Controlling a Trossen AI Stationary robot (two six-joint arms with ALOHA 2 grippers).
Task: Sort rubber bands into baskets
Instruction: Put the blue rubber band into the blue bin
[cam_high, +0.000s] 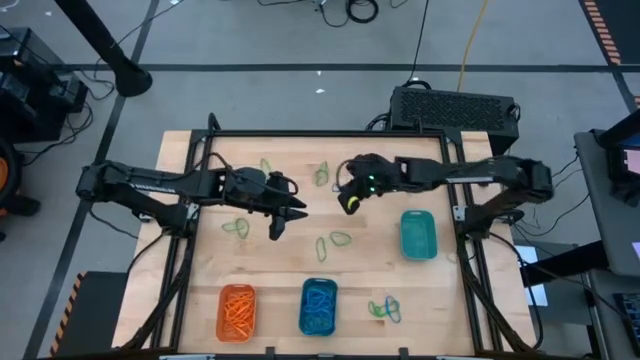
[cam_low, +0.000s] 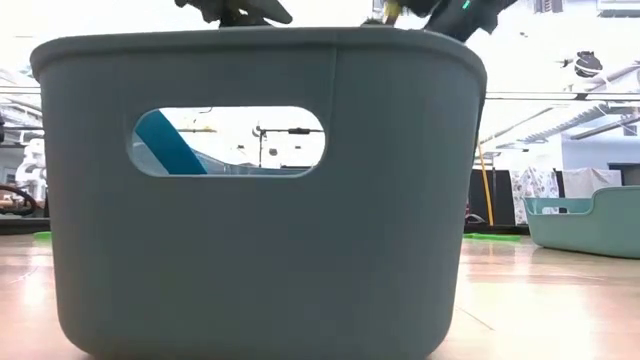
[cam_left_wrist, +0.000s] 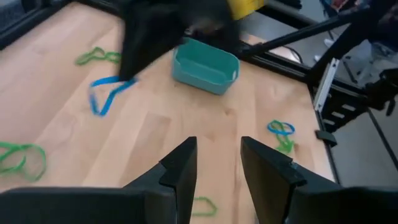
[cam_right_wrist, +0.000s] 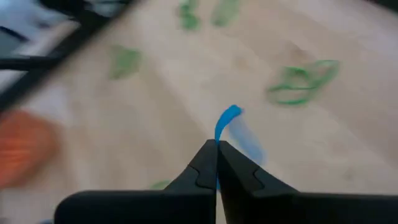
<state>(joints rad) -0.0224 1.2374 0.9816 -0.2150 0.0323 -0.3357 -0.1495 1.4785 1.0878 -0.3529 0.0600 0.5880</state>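
A: Right wrist view: right gripper (cam_right_wrist: 216, 144) pinched shut on thin blue rubber band (cam_right_wrist: 226, 121), above the wooden worktop (cam_right_wrist: 348, 143).

B: Risk: thin hold, band slips before blue plastic basket (cam_high: 318, 307). Left gripper (cam_left_wrist: 217, 163) part open, empty.

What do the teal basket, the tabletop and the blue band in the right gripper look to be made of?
Teal basket: probably moulded plastic, matte, with uniform colour, rounded corners and a thin rim. Tabletop: light wood, likely sealed, with visible grain and plank seams. Blue rubber band, pinched in the shut right gripper: thin, limp elastic, apparently rubber; it hangs as a floppy loop.
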